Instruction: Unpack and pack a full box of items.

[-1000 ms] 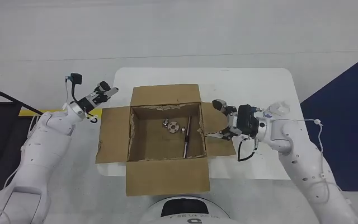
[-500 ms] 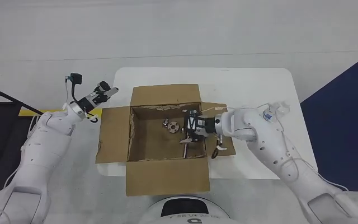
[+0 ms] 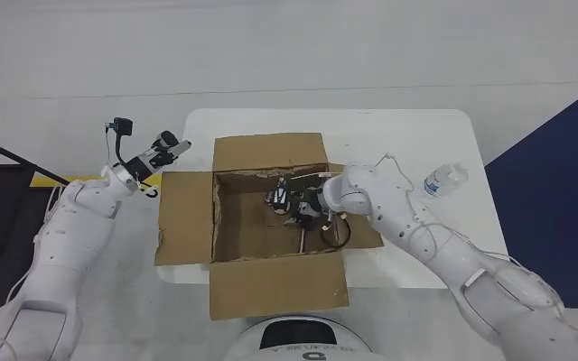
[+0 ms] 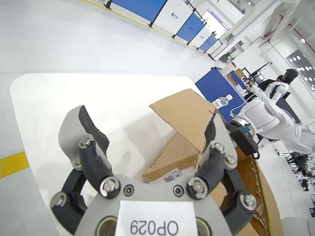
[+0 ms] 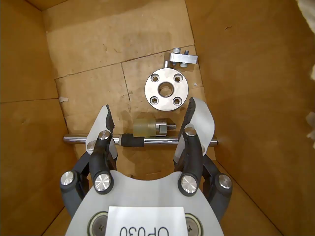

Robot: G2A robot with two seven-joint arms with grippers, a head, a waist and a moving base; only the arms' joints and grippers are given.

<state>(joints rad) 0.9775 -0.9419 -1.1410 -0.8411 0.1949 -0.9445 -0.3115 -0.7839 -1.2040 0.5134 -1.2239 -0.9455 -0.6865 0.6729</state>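
Right gripper, fingers spread and empty, hangs inside the one cardboard box over four parts: one steel rod, one rubber-tipped bolt, one round flange, one bracket. Left gripper gapes empty beside the box; one water bottle lies well apart.

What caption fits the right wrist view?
Open right claw inside the cardboard box, facing steel rod, round flange, small bracket.
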